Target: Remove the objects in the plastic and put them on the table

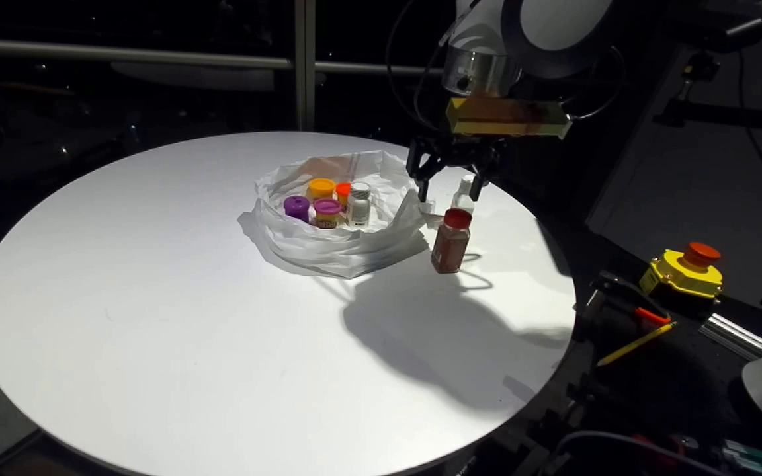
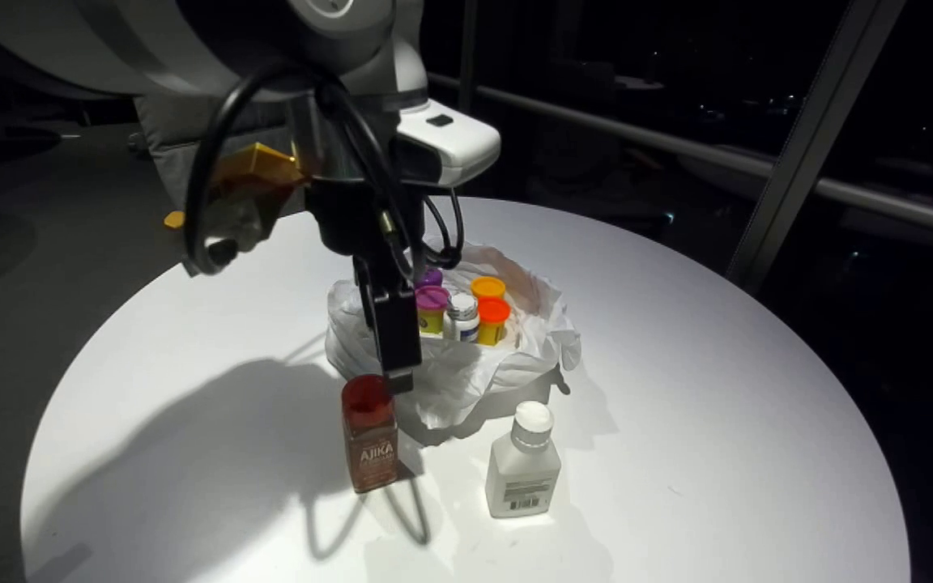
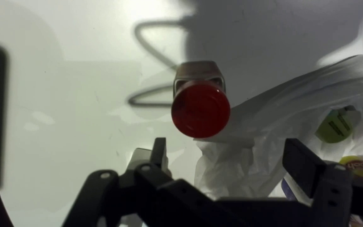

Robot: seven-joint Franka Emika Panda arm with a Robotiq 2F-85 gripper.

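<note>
Fingers (image 3: pixel 302 167) wide apart above the table (image 1: pixel 176 344)

And we have the gripper (image 1: pixel 449 192) hanging free, its jaws well spread and holding nothing! Below the fingertips and a little to one side, our red-capped bottle (image 1: pixel 450 248) stands upright on the tabletop, apart from both fingers. Now the white bottle (image 2: pixel 523 478): upright too, out on the table, and in the wrist view one finger partly covers it.

Over by the other finger we get the plastic bag (image 1: pixel 341 250), its wrinkled rim right beside the fingertip; whether they touch, we cannot tell. That rim crowds the fingers on this side, and the bottles crowd them from below!

Inside the bag, beyond that finger, we pick out a purple-capped jar (image 1: pixel 297 208), a pink-lidded tub (image 1: pixel 327 213), a yellow-lidded tub (image 1: pixel 322 189), an orange-lidded tub (image 2: pixel 492 320) and a short white jar (image 1: pixel 358 209), bunched close together behind the crumpled wall.

Above the fingers, in an exterior view, a dark cord (image 2: pixel 198 194) loops out. Well away from them, past the table's edge, a yellow box (image 1: pixel 678 274) with a red button (image 1: pixel 702 254) sits near a pencil (image 1: pixel 637 344).
</note>
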